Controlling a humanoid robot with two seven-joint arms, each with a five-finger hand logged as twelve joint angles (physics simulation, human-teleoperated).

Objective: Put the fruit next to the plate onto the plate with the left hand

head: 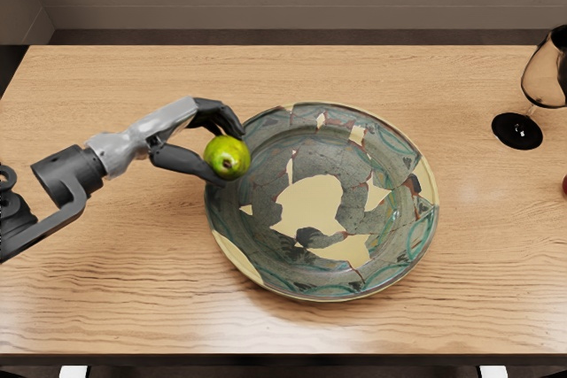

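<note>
Left hand (197, 139) grasps green fruit (227, 156), fingers curled around it; fruit sits at the plate (390, 254)'s left rim; wine glass (538, 86) far right on worktop (106, 289).

No legible text, no labels, brands or numbers — plate (403, 245) bears only abstract glaze pattern

Simulated dining room, wooden table (106, 289), plate (400, 219), wine glass (542, 77)
</note>
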